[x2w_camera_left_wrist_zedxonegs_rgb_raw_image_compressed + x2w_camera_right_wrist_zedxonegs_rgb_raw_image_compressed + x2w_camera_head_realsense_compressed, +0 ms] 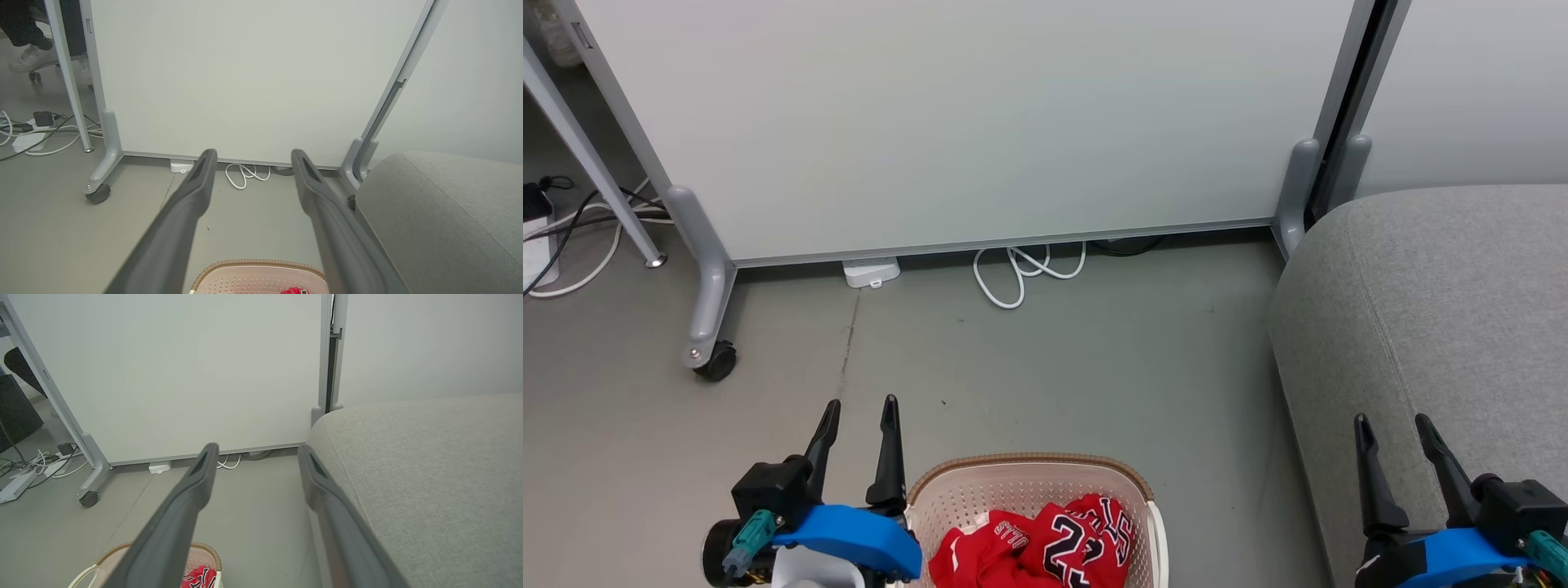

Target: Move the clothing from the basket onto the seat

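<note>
We see the jerseys (1045,543) crumpled in the basket (1029,464) on the floor (1094,367), the seat (1445,310) near its right. Our left claw (859,404) beside the basket and right claw (1390,419) by the seat both gape, empty.

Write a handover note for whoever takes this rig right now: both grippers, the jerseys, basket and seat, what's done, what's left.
Left gripper: jaws open, empty, just left of the basket.
Right gripper: jaws open, empty, by the left edge of the grey seat.
Red jerseys: crumpled inside the basket, which stands on the floor left of the seat.
Done: nothing on the seat yet.
Left: lift the jerseys out and lay them on the seat.
</note>
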Controlling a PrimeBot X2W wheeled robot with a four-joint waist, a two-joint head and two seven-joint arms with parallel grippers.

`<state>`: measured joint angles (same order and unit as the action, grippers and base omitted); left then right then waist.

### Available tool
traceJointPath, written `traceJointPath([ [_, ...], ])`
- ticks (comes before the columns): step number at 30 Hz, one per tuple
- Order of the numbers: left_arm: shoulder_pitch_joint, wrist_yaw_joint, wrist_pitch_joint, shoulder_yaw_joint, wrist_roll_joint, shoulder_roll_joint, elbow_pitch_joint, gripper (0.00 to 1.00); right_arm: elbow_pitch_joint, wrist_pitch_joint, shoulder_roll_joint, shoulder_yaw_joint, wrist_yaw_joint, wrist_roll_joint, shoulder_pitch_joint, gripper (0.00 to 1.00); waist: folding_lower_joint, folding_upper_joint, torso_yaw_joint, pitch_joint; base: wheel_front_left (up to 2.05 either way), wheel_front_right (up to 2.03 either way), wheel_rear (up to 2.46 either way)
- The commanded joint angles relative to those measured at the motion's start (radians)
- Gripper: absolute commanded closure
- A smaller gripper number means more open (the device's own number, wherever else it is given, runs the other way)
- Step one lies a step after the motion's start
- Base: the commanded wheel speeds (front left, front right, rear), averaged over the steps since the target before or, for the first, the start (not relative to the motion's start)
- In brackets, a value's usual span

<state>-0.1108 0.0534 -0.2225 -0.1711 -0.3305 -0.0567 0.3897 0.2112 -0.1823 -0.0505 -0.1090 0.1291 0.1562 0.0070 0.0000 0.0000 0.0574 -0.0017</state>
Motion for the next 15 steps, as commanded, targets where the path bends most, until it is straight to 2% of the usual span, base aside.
traceJointPath([
  [1,-0.023,0.004,-0.010,-0.001,0.023,0.000,0.006,0.00,-0.006,-0.007,0.000,-0.004,0.002,-0.027,0.009,0.00,0.0000,0.0000,0.001,0.000,0.00,0.00,0.00],
  [15,-0.027,0.003,-0.035,0.011,0.077,0.005,0.025,0.00,-0.011,-0.033,0.000,-0.005,0.003,-0.129,0.019,0.00,0.0000,0.0000,0.006,0.000,0.00,0.00,0.00],
])
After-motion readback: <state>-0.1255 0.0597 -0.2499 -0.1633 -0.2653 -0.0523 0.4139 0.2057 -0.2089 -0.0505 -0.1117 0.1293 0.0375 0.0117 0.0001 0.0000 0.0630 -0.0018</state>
